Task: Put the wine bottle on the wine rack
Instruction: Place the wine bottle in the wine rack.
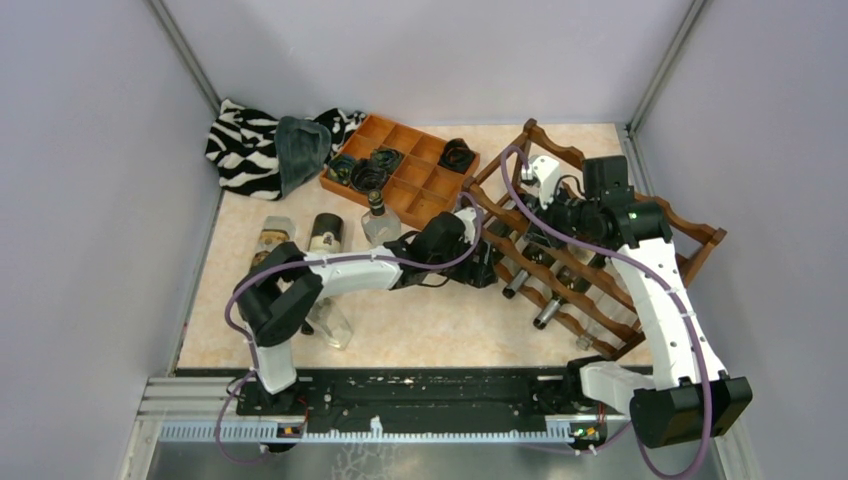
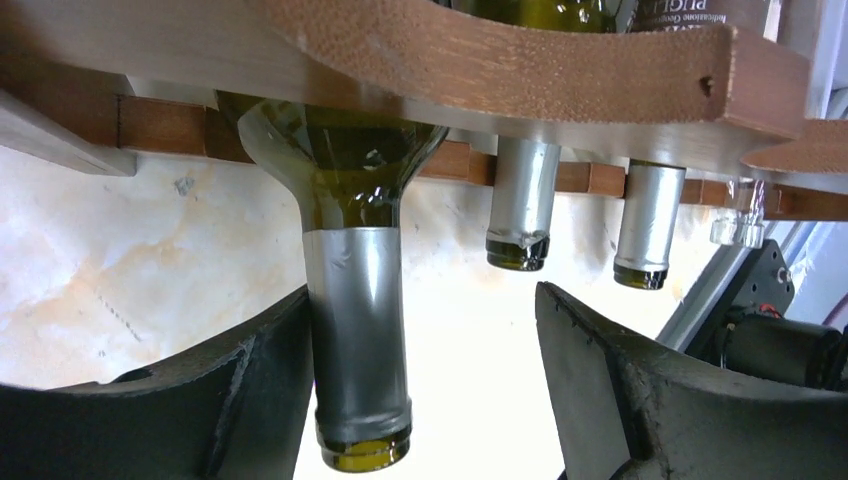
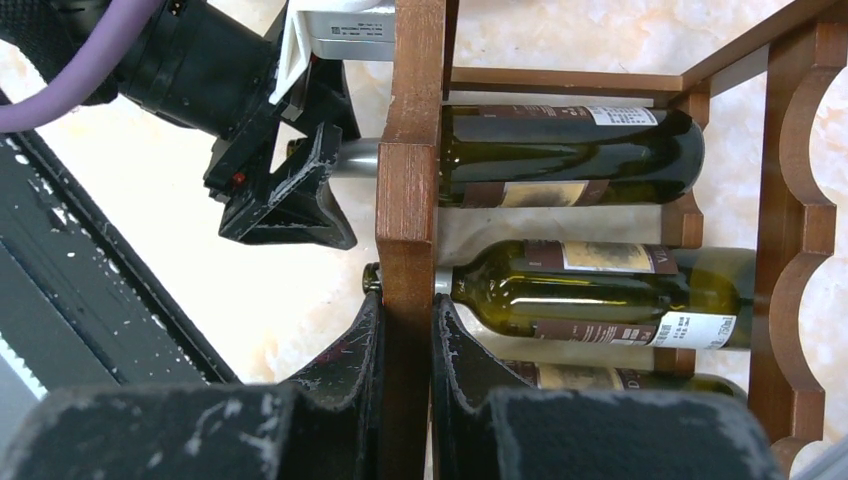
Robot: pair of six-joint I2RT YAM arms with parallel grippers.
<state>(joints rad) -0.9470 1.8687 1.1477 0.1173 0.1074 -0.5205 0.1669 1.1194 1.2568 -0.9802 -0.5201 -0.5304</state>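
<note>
A dark green wine bottle [image 2: 355, 300] lies on its side in the wine rack [image 2: 520, 70]. Its body is cradled behind the rack's scalloped front rail, and its foil-wrapped neck pokes out past that rail. Its long axis runs straight across the rack, front to back.

The left gripper [image 2: 422, 300] sits at the rack's front with its jaws spread wide and the neck between them. The neck lies against or just beside one finger, I cannot tell which, and is well clear of the other. Nothing is being squeezed.

Two more foil necks [image 2: 520, 215] stick out under the same rail further along.

The right gripper [image 3: 407, 305] is clamped tight on a wooden bar at the rack's front, apparently steadying the frame.

The left arm is the one at the bottle. The bottle looks seated, so the coming move is probably a retreat straight back along the neck's line, away from the rack's front, without nudging the neck sideways.
</note>
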